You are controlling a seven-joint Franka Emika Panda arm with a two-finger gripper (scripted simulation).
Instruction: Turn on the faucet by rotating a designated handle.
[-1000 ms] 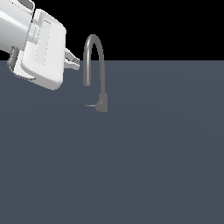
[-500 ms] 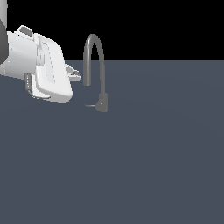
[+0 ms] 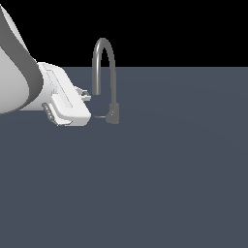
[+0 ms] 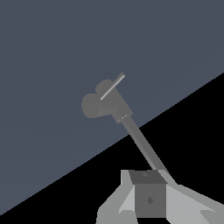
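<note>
the faucet (image 3: 104, 77) stood toward the back of the flat grey surface (image 3: 160, 179), its tall arched spout curving over and down to an open end on the exterior view's left, with the short stubby base (image 3: 114, 114) low at the other foot of the arch. the handle (image 3: 99, 116), a thin rod, stuck out sideways from that base toward the exterior view's left. the white arm (image 3: 19, 82) filled that same side, and the gripper (image 3: 86, 96) sat just beside the spout's open end and a little above the handle. i couldn't tell whether it touched either one. from the wrist view the handle (image 4: 112, 86) showed as a pale sliver across the base (image 4: 103, 104), clear of the gripper (image 4: 151, 199). whether the jaws were parted or closed, i couldn't tell.
</note>
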